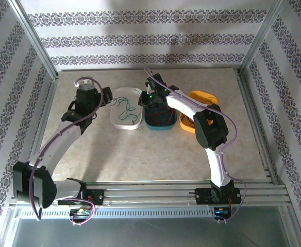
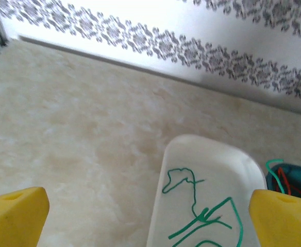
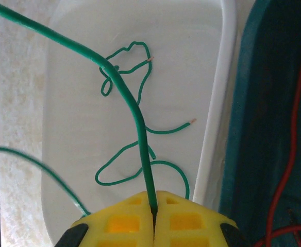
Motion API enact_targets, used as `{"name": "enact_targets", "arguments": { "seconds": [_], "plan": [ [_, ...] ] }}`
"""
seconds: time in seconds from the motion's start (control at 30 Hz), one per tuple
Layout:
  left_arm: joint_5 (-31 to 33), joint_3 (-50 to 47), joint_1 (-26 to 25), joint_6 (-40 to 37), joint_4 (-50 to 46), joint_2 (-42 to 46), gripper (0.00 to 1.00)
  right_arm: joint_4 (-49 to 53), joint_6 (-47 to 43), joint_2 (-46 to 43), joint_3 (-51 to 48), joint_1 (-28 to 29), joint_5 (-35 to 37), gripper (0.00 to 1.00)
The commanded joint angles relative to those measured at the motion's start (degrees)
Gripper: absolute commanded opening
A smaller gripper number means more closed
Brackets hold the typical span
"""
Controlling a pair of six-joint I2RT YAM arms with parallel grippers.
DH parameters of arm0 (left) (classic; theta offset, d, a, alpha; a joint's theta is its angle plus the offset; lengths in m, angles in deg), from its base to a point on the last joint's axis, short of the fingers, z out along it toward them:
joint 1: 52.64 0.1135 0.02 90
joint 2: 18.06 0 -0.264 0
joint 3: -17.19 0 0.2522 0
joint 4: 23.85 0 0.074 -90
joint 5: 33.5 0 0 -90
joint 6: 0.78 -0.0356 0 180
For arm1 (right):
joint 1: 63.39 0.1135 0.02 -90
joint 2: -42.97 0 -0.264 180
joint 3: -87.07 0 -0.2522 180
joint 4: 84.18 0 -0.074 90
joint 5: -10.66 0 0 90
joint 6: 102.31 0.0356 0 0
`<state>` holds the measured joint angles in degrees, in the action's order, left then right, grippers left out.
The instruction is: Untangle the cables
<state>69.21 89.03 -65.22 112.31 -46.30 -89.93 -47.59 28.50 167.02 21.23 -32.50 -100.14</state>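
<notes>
The right gripper (image 3: 153, 211) sat closest to the lens, its yellow fingertips pressed together on a green cable (image 3: 130, 103) that rose from the pinch and arced away over the white tray (image 3: 78, 31), its far end running out of the wrist view. Below it, a loose green cable (image 3: 140, 128) lay in open curls on the tray floor, both bare tips showing. Just beside the tray stood the teal bin (image 3: 258, 103), with a red cable (image 3: 289, 128) trailing down its inside. The left gripper (image 2: 150, 218) hung outside the tray's far-left corner with its jaws spread wide and nothing between them. The main risk seemed to be the held strand sagging or sweeping low. If the right arm carried it across the tray, it could hook a curl of the loose green cable and knot together what already looked separated. A second green line, blurred at the left of the right wrist view, could not be traced to either cable, so a pull might have dragged more wire than intended. The grip took the wire at the very fingertips, and such a thin, springy wire would probably slip out under a sharp tug. A careless descent by the left gripper could also have struck the tray's rim and shifted it on the table (image 1: 140, 154).
</notes>
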Motion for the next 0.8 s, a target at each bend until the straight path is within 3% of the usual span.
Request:
{"name": "enact_targets", "arguments": {
  "seconds": [0.0,0.5,0.77],
  "plan": [
    [3.1,0.4,1.3,1.2,-5.2,2.3,0.99,3.1,-0.1,0.4,3.0,0.2,3.5,0.00],
    [2.3,-1.1,1.4,3.4,-7.2,4.7,0.99,16.1,-6.4,4.3,12.4,2.8,15.7,0.00],
    [1.4,-1.6,1.4,3.6,-7.8,4.8,0.99,18.8,-8.5,7.6,17.4,4.7,16.2,0.00]
  ]
}}
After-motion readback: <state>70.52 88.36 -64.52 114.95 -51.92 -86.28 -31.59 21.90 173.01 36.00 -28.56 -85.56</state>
